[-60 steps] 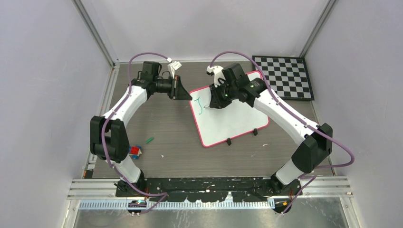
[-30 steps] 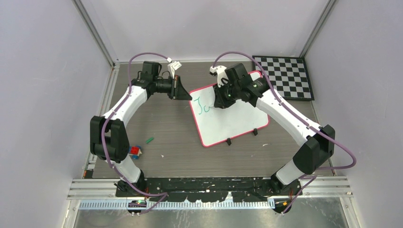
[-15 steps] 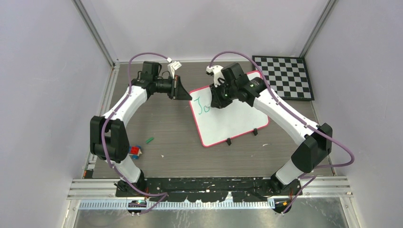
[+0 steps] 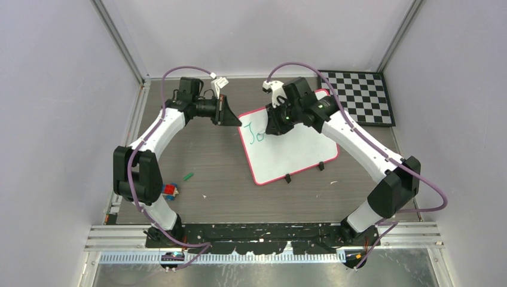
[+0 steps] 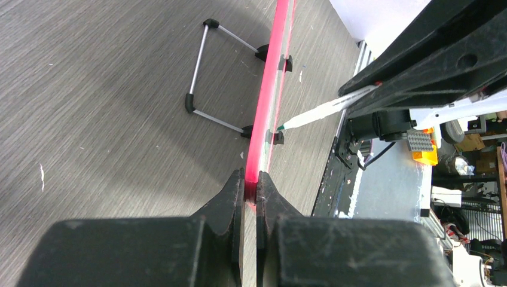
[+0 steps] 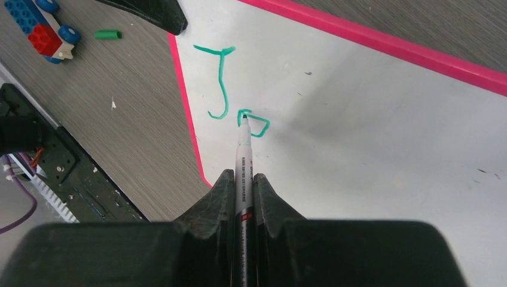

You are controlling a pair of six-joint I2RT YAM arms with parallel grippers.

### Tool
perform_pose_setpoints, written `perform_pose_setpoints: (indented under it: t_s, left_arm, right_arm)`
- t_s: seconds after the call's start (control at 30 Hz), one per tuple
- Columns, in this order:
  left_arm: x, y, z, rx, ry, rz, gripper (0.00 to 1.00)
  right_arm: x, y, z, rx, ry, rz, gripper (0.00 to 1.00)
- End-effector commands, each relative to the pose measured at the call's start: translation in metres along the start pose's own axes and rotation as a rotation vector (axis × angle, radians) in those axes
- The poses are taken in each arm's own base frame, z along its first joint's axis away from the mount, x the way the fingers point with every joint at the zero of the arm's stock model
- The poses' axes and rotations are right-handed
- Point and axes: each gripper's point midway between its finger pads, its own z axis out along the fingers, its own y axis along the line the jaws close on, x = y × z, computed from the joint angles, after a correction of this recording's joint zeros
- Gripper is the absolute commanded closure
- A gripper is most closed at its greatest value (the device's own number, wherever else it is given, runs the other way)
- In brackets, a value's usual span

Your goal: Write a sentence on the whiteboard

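The whiteboard rests on the worktop, propped by a wire stand behind it. The left gripper is closed tight on its pink rim near the far-left corner. The right gripper pinches a green-tipped marker, its tip seemingly touching the board at the sentence, which reads only "Jo".

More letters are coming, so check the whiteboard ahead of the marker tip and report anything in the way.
Nothing visible blocks it. The marker in the right gripper touches the green lettering, and the whiteboard beyond it is bare. The left gripper pinches the pink rim, off the writing path.
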Motion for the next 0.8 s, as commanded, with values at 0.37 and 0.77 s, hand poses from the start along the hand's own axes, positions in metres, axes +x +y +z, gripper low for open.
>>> perform_pose_setpoints:
  t_s: [0.37, 0.77]
  left_arm:
    - [-0.003, -0.019, -0.005, 0.032, -0.005, 0.032, 1.00]
    - [-0.002, -0.020, -0.005, 0.032, -0.003, 0.033, 1.00]
  right_arm:
    - [-0.018, -0.008, -0.022, 0.034, -0.114, -0.008, 1.00]
    - [-0.017, -0.019, -0.007, 0.071, -0.089, -0.005, 1.00]
